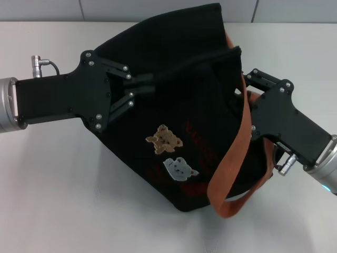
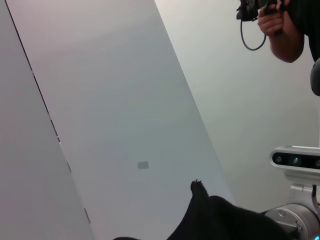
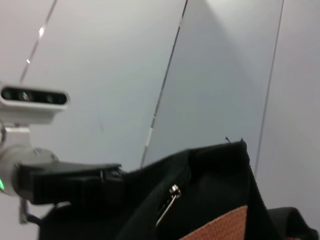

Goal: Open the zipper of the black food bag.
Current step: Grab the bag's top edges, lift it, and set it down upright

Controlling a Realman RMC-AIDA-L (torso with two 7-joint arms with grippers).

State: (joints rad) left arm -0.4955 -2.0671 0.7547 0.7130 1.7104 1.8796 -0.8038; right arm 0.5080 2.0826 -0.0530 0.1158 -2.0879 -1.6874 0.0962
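The black food bag lies tilted on the white table, bear patches facing up. An orange strap handle loops over its right side. The zipper runs along the top edge. Its silver slider and hanging pull tab show in the right wrist view, with nothing holding them. My left gripper reaches in from the left, shut on the bag's fabric just below the zipper line. My right gripper sits against the bag's right end beside the strap, its tips hidden behind strap and fabric.
White table surrounds the bag, with a grey wall at the back. The left wrist view shows a corner of the bag, the robot's right wrist camera and a person's hand at a distance.
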